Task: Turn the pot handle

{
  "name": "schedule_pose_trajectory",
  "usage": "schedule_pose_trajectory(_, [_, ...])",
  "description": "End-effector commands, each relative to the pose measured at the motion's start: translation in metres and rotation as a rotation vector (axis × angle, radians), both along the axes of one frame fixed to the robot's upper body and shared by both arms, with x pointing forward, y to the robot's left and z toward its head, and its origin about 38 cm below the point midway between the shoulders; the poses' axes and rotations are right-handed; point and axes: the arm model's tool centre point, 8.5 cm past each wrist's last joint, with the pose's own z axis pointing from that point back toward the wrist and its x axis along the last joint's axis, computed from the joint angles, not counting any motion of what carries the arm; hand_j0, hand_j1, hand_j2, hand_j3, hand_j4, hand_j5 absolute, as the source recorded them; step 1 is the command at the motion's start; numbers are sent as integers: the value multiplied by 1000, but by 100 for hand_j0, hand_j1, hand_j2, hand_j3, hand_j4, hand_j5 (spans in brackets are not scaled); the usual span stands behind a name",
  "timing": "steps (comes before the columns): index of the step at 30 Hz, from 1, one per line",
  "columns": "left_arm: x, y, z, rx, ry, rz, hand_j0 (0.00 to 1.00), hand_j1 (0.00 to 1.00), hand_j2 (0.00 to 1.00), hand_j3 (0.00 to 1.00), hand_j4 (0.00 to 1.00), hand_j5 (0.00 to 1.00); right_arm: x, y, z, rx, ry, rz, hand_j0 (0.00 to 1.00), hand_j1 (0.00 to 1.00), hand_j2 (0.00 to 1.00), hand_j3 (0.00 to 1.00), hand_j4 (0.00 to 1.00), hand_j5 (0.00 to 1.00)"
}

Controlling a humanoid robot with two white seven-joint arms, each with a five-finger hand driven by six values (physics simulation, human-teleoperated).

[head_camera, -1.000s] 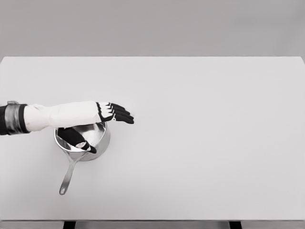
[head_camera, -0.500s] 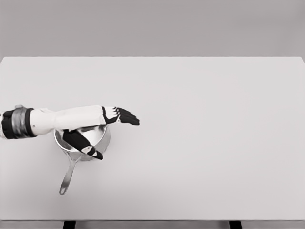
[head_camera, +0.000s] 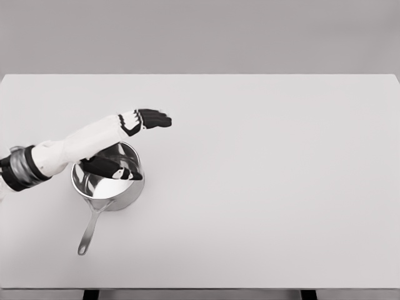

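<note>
A shiny steel pot point(head_camera: 107, 181) stands on the left part of the white table point(head_camera: 262, 181). Its long handle point(head_camera: 89, 230) points toward the near edge, slightly to the left. My left hand point(head_camera: 147, 120) hovers over the pot's far rim with its black fingers point(head_camera: 156, 119) stretched out to the right and holding nothing. The thumb point(head_camera: 112, 169) hangs over the pot's opening. The white forearm comes in from the left edge. My right arm does not show.
Behind the table's far edge there is only a plain grey wall point(head_camera: 200, 34). Two dark table legs point(head_camera: 91, 294) peek out below the near edge.
My left hand has lifted and swung toward the far side, away from the near rim of the pot. The thumb rose with it. The pot and its handle have stayed put.
</note>
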Motion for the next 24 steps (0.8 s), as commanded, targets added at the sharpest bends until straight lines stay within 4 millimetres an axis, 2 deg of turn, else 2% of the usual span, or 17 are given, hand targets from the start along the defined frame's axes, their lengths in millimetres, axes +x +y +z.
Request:
schedule_pose_trajectory(1, [-1,-1,-3,67,-58,-12,100,100,100,100,100,100,0,0,0,0,0,0,100,100,100,100,100,100])
schedule_pose_trajectory(5, [-1,-1,-3,155,-145,-20,100,100,100,100,100,100,0,0,0,0,0,0,100,100,100,100,100,100])
schedule_pose_trajectory(9, [-14,2,-27,196,-85,-31,100,100,100,100,100,100,0,0,0,0,0,0,100,100,100,100,100,100])
schedule_pose_trajectory(16, [-23,17,-39,178,-39,16,100,100,100,100,100,100,0,0,0,0,0,0,100,100,100,100,100,100])
schedule_pose_trajectory(24, [-26,19,-45,191,-26,17,100,100,100,100,100,100,0,0,0,0,0,0,100,100,100,100,100,100])
